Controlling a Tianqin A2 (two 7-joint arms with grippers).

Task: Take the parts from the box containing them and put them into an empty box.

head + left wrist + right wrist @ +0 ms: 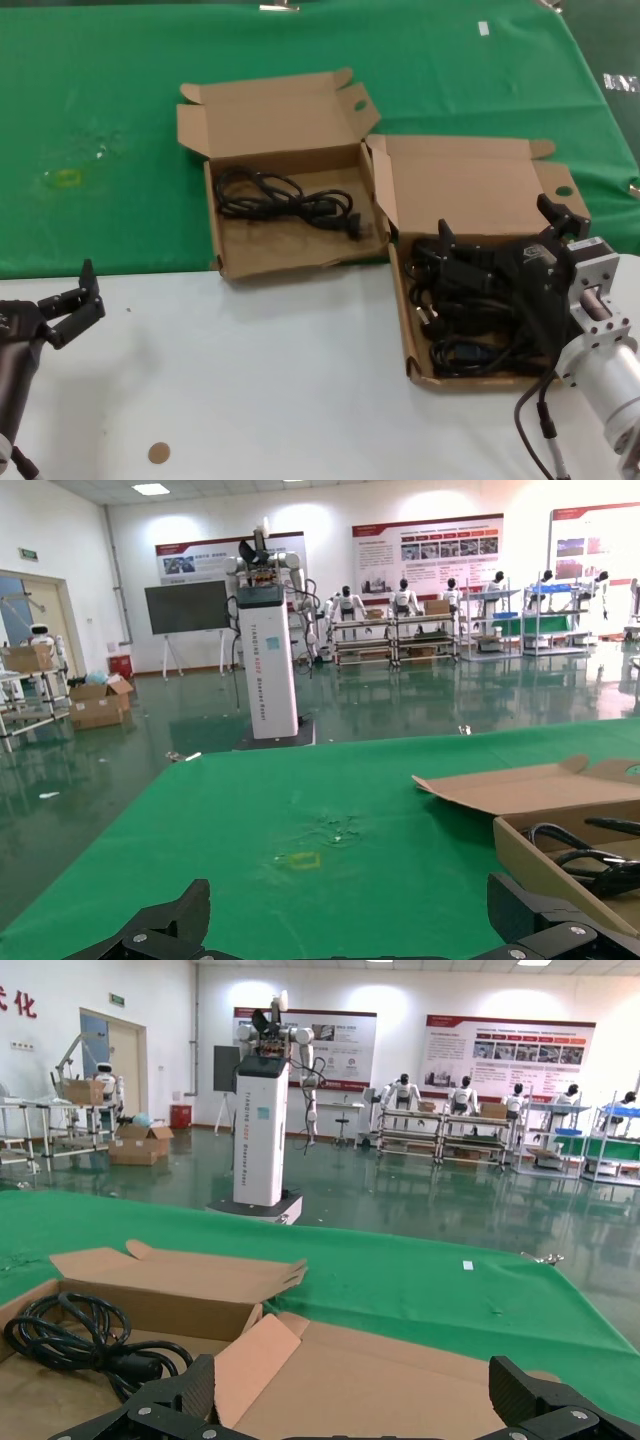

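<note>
The box with the straight front wall (470, 382) sits at the right and holds several black cable bundles (460, 320). My right gripper (500, 228) hovers over its back part, open and empty; in the right wrist view (355, 1385) the box's lid (400, 1380) shows between the fingers, with the green cloth and the hall beyond. The box with the bowed front wall (290, 262) stands to the left on the green cloth with one cable bundle (285, 197) inside, which also shows in the right wrist view (70, 1335). My left gripper (70, 300) is parked open at the lower left.
A green cloth (120, 100) covers the far half of the table and a white surface (260, 380) the near half. A small brown disc (159, 453) lies near the front. A yellow mark (65, 177) is on the cloth at the left.
</note>
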